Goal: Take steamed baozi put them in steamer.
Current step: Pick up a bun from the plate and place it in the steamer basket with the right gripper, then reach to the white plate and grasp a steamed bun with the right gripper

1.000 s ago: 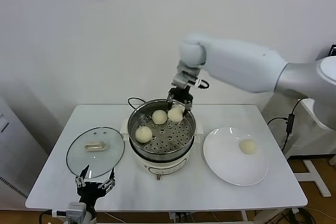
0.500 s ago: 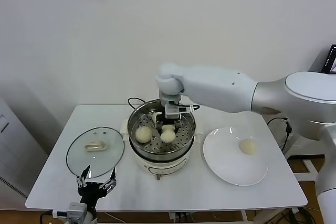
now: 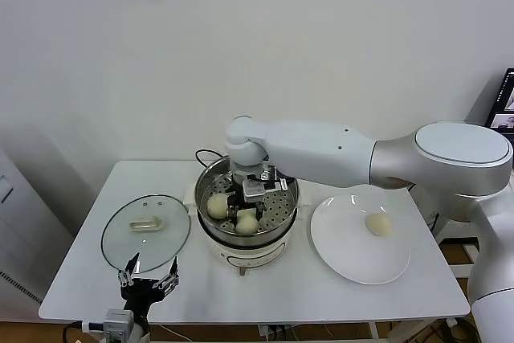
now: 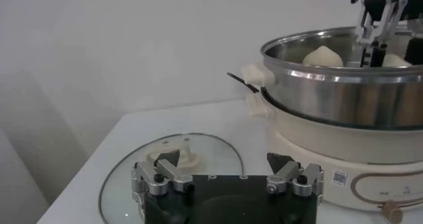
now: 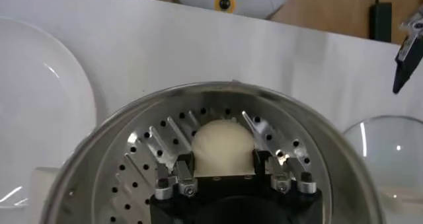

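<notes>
Right hand (image 5: pixel 223 176) is clamped on a steamed baozi (image 5: pixel 223 146) inside the steamer (image 3: pixel 283 180) (dome up, no writing legible); left hand (image 4: pixel 227 181), fingers apart, hovers by the glass lid (image 3: pixel 145 233) on the desk (image 3: pixel 265 279)

Smooth white-and-grey arm, black and metal grippers

The right arm (image 3: pixel 337 154) is cased in glossy white, with a rounded grey shoulder. The right gripper (image 5: pixel 231 176) and left gripper (image 4: pixel 226 179) are built black, with silver screwed finger mounts.
</notes>
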`<state>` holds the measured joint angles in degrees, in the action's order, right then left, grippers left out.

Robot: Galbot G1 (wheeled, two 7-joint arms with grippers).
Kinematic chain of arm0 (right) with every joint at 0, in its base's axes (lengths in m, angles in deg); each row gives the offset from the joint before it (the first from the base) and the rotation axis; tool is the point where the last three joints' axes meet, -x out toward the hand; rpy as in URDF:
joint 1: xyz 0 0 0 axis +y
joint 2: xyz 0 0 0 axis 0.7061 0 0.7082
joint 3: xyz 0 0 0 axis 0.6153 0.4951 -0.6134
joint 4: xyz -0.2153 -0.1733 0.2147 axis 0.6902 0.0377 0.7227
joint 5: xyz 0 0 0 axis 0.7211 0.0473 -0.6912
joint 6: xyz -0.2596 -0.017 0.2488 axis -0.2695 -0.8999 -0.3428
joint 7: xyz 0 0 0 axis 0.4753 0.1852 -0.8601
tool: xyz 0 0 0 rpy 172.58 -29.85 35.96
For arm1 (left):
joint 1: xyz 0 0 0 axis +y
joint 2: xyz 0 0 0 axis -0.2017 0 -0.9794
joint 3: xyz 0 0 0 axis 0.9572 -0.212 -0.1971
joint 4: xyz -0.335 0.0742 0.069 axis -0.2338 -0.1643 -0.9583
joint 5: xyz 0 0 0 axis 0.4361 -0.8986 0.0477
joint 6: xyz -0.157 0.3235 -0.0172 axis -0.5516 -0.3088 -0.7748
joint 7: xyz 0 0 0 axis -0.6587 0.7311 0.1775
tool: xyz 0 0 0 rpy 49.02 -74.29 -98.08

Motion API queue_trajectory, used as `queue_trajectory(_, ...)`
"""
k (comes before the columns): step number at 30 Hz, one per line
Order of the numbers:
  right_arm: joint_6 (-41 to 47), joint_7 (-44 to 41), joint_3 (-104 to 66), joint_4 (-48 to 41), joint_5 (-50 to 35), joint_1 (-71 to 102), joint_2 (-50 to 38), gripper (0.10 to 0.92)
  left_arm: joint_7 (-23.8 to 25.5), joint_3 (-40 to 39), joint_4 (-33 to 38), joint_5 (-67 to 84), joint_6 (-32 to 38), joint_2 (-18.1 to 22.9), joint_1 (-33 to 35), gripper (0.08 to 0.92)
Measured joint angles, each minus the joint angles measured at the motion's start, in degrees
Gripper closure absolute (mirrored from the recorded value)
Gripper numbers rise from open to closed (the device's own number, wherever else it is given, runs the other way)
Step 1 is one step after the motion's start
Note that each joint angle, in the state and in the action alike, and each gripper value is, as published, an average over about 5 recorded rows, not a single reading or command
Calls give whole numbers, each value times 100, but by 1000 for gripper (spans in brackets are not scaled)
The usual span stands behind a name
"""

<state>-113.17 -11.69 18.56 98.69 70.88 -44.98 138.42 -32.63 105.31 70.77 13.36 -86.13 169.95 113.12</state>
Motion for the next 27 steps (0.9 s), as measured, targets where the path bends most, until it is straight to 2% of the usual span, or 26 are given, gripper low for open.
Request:
queue_trajectory(3, 29, 10, 34, 42, -14, -1, -12, 471, 0, 0, 1, 1, 0, 0, 1, 177)
queue_trajectory(5, 72, 11, 61, 84, -32, -14, -29, 434, 1, 3, 5, 2, 1, 0, 3, 177)
queue_trajectory(11, 311, 1, 87, 176, -158, -123, -91, 265, 2, 14, 14, 3, 1, 0, 2, 177)
queue_trajectory(14, 495, -63, 47, 239, -267, -202, -138, 215, 2, -3, 22, -5, 1, 0, 17, 177)
queue_trajectory(21, 1220, -346, -180, 434, -674, -530, -466, 203, 30, -40, 80, -1, -15, 0, 81, 177)
queue_trajectory(27, 2407, -574, -397, 634, -1061, -975, -1224, 203, 97, -6, 125, 126, -95, 0, 73, 177)
